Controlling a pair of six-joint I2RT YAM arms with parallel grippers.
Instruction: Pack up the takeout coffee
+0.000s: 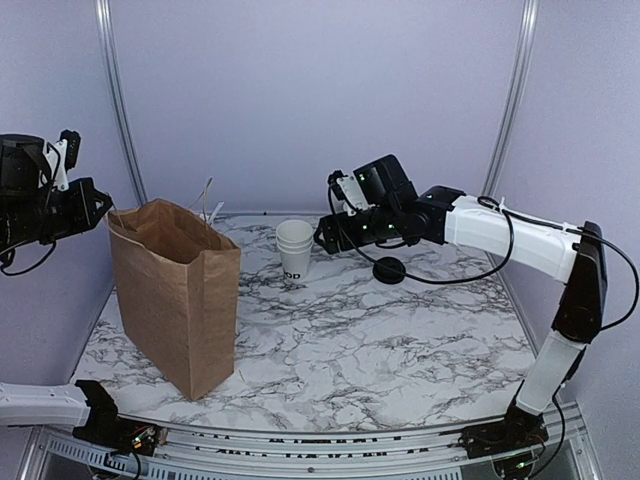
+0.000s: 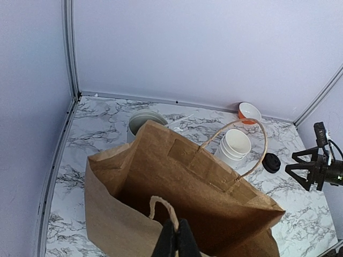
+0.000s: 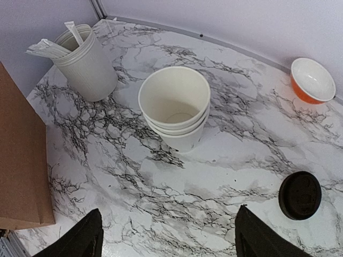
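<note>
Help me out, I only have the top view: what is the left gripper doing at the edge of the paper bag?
Observer: The left gripper is shut on the near rope handle of the paper bag, whose mouth stands open.
Reviewer: What do those thin sticks behind the bag belong to?
Observer: They are wrapped utensils standing in a ribbed white canister on the table behind the bag.
Reviewer: Does the right arm hide anything?
Observer: Yes, a small orange bowl sits by the back wall and looks empty.
</note>
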